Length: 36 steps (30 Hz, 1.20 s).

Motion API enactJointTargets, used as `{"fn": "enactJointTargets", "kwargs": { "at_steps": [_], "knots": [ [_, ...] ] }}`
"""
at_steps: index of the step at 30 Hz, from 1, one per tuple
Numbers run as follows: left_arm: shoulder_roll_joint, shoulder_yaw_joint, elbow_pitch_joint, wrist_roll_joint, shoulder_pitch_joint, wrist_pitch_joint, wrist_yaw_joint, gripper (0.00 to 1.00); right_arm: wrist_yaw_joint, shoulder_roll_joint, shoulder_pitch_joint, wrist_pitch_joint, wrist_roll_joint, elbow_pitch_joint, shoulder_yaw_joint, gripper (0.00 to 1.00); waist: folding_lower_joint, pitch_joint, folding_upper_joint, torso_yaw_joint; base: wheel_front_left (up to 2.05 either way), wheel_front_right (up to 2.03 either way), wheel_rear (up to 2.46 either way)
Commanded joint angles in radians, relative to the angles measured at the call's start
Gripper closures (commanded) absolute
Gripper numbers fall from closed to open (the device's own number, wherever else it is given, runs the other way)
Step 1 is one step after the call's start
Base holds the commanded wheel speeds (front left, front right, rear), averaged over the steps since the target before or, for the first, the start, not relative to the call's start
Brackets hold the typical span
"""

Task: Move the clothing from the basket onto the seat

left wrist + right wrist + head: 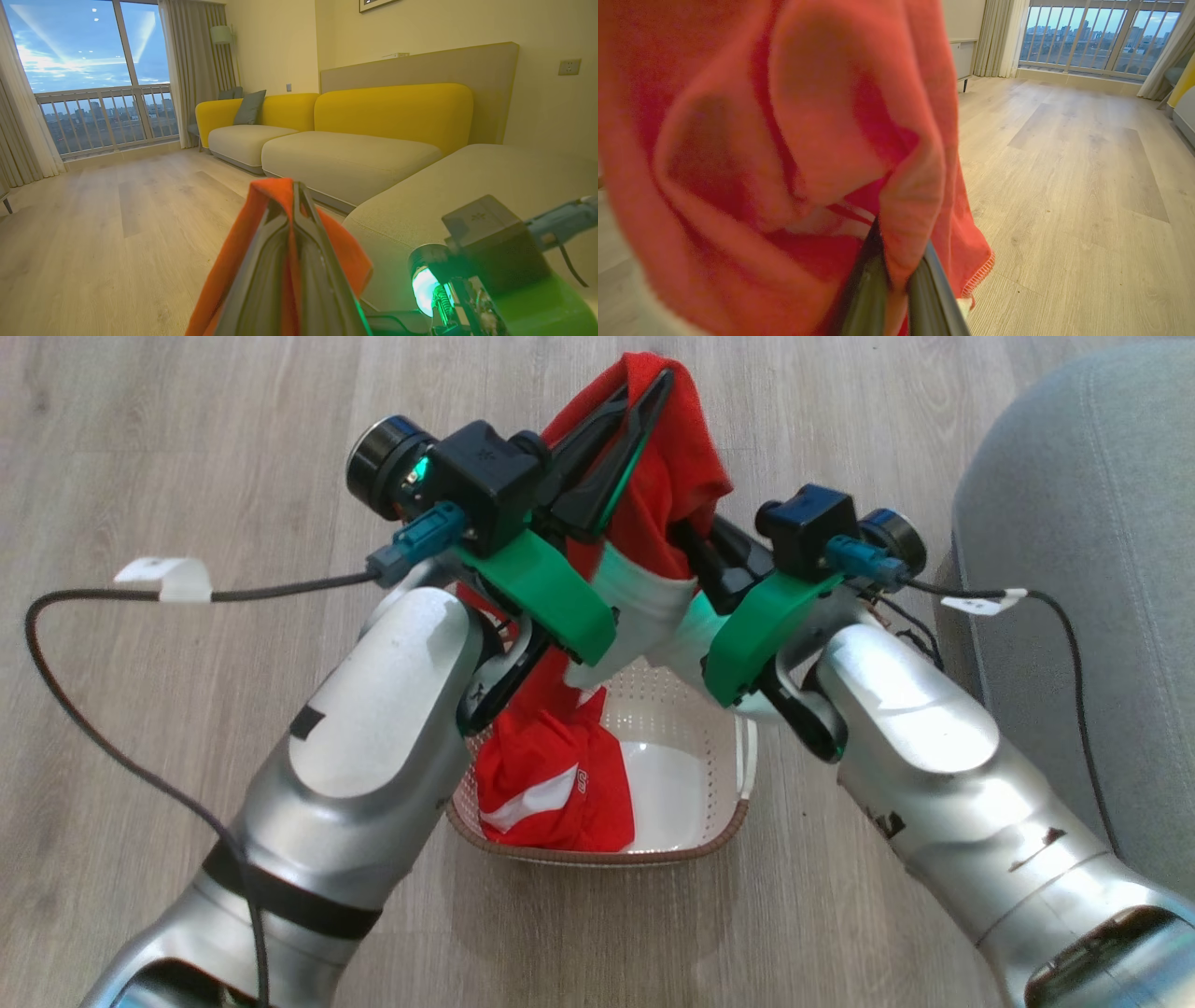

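Left hand (653, 392) clamped on red clothing (677, 476) lifted above basket (607, 855); right hand (695, 546) grips same bundle lower; fabric trails down into basket; seat (1074, 523) near basket's right, on wooden floor (187, 448).
Left wrist: left hand (295, 186) closed on clothing (233, 252); seat (467, 186) beside.
Right wrist: right hand (896, 266) pinched on hanging clothing (784, 140) over floor (1064, 186).

basket (691, 845): left side hidden behind the left forearm (373, 709); far rim covered under both wrists.
clothing (672, 457): blurred to soft red folds right ahead of the right gripper (896, 280); white print (581, 784) below the left gripper (644, 411) too small to read.
right gripper: fingertips buried in fabric.
seat (1074, 504): beside the right gripper, cut off by the edge.
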Motion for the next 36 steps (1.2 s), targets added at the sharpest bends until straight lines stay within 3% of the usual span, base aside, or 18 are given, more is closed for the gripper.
{"fn": "enactJointTargets", "kwargs": {
  "at_steps": [1, 2, 3, 4, 14, 23, 36],
  "knots": [
    [0.013, 0.040, -0.028, 0.005, -0.023, -0.005, 0.004, 1.00, 0.000, 0.020, -0.003, -0.006, -0.004, -0.040, -0.023, 1.00, 0.0000, 0.004, -0.0001, -0.007, 0.00, 0.00, 0.00],
    [0.013, 0.047, -0.034, 0.009, -0.021, -0.005, 0.004, 1.00, 0.000, 0.020, 0.001, -0.006, -0.008, -0.045, -0.037, 1.00, 0.0000, 0.006, -0.0001, -0.009, 0.00, 0.00, 0.00],
    [0.013, 0.054, -0.039, 0.015, -0.018, -0.005, 0.004, 0.65, 0.000, 0.020, 0.006, -0.006, -0.010, -0.050, -0.050, 1.00, 0.0000, 0.007, -0.0001, -0.014, 0.00, 0.00, 0.00],
    [0.013, 0.058, -0.039, 0.023, -0.013, -0.005, 0.004, 0.00, 0.000, 0.020, 0.011, -0.006, -0.014, -0.054, -0.063, 1.00, 0.0000, 0.009, -0.0001, -0.019, 0.00, 0.00, 0.00],
    [0.029, 0.082, -0.022, 0.054, 0.047, -0.005, -0.001, 0.00, 0.000, 0.020, 0.070, -0.006, -0.046, -0.151, -0.214, 1.00, 0.0000, 0.019, -0.0001, -0.096, 0.00, 0.00, 0.00],
    [0.097, 0.006, -0.053, 0.008, 0.101, -0.005, -0.001, 0.00, 0.000, 0.020, 0.156, -0.006, -0.084, -0.257, -0.360, 1.00, 0.0000, 0.012, -0.0001, -0.222, 0.00, 0.00, 0.00],
    [0.140, 0.006, -0.081, -0.014, 0.199, -0.005, -0.002, 0.00, 0.000, 0.020, 0.230, -0.006, -0.066, -0.355, -0.361, 1.00, 0.0000, -0.019, -0.0001, -0.485, 0.00, 0.00, 0.00]
  ]
}}
